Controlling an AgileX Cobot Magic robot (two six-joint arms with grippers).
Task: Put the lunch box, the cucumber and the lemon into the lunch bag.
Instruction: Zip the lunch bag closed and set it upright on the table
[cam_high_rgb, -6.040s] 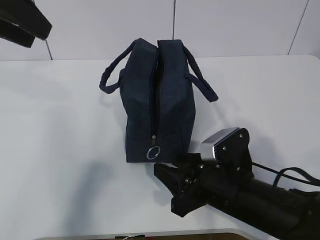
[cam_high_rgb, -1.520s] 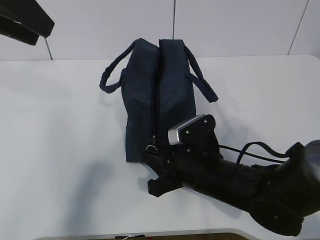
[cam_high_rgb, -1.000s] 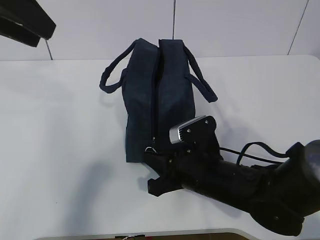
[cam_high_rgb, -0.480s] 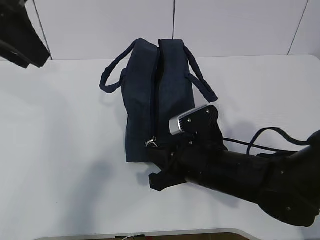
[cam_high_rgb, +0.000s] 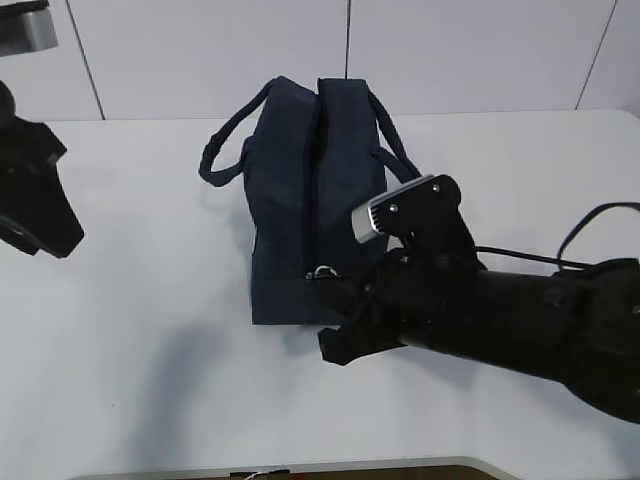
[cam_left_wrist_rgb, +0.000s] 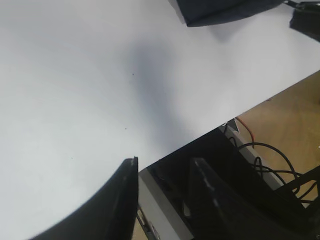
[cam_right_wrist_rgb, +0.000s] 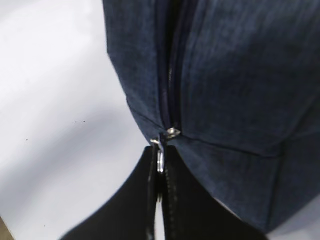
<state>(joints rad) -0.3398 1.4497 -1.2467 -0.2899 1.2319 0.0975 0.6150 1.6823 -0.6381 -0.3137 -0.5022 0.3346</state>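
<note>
— Opening the lunch bag (cam_high_rgb: 310, 215), by the look of it: right gripper (cam_right_wrist_rgb: 159, 172) pinched together on the metal ring pull (cam_right_wrist_rgb: 160, 159) at the near, low end of the zipper (cam_right_wrist_rgb: 169, 100). Judged as the very first step, since nothing can go in while zipped.

— And the other arm?

— Left gripper (cam_left_wrist_rgb: 162, 177) parted, holding nothing, hovering over the table edge (cam_left_wrist_rgb: 200, 132) well away to the left of the bag.

— Next move?

— Probably drawing the pull along the zipper line, up the near end and over the top. Needs the grip kept firm on that thin ring and the pull kept in line with the teeth; bag might slide or tip, being soft and unbraced.

— Where does the bag sit, and how does it lie?

— Standing upright mid-table (cam_high_rgb: 150, 330), handles (cam_high_rgb: 225, 150) drooping to either side. Long axis running from the near edge toward the back wall, zipper seam along that axis, near end facing the camera.

— Lunch box, cucumber, lemon?

— Not visible in any view.
</note>
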